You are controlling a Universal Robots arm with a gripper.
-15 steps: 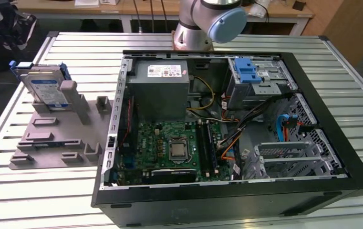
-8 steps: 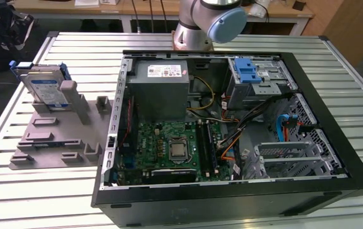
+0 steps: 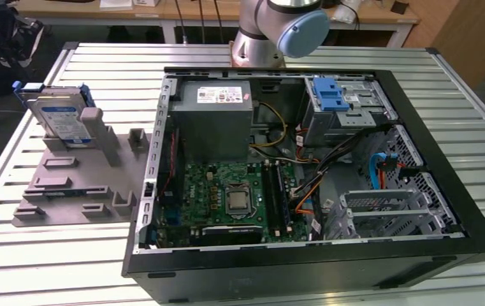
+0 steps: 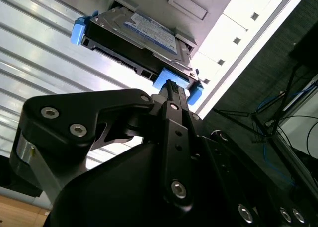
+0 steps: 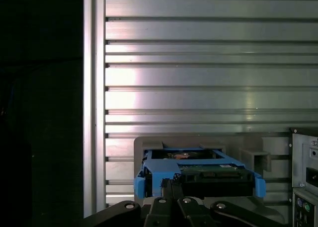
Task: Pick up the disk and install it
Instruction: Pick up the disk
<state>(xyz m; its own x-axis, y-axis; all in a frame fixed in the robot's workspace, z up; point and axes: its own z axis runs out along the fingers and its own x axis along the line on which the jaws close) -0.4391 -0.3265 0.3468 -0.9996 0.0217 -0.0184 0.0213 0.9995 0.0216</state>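
Silver in a blue bracket, the disk (image 3: 62,118) stands upright in the grey holder (image 3: 64,185), near the edge of the table (image 3: 55,271) on the exterior view's left and well apart from the open computer case (image 3: 293,264) at the table's middle. Further toward the exterior view's right, inside the case, sits the metal cage (image 3: 348,105) with its blue latch. In both wrist views the gripper (image 4: 172,84) (image 5: 170,181) points at the disk's bracket end, jaws clenched together on nothing. As I judge it, the pick-up is the step in hand and not yet done; it calls for parted jaws squared to the bracket.
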